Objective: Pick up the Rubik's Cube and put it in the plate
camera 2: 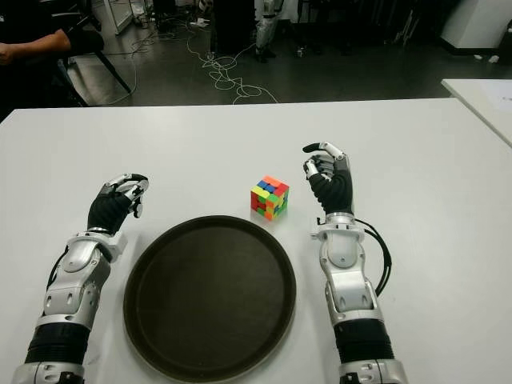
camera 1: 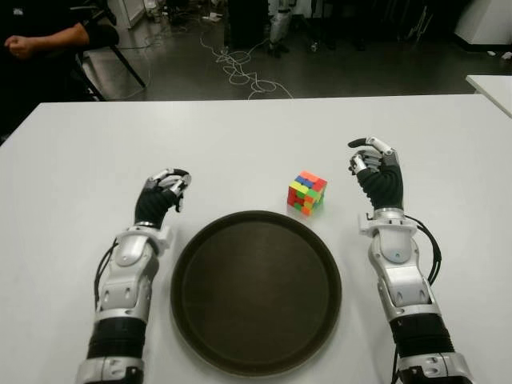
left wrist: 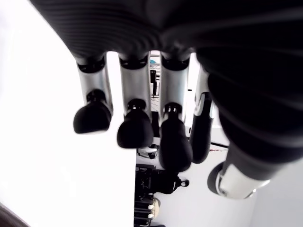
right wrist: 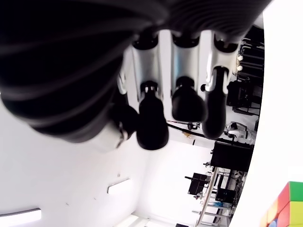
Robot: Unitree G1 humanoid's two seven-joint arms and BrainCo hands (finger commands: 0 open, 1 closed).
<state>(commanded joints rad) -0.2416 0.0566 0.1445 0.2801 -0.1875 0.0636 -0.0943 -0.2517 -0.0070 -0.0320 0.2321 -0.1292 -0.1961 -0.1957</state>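
I see a round dark brown plate (camera 1: pixel 256 292) lying on the white table (camera 1: pixel 240 136) directly ahead of me; it is my reference point. The scrambled Rubik's Cube (camera 1: pixel 307 193) sits on the table just beyond the plate's far right rim, close to it but outside it; nothing holds it. My right hand (camera 1: pixel 374 170) shows to the right of the plate, level with the cube and apart from it, fingers loosely curled and empty. My left hand (camera 1: pixel 162 196) shows beside the plate's far left rim, fingers likewise loosely bent, grasping nothing. Past the table's far left corner, a seated person's arm (camera 1: pixel 48 38) is visible.
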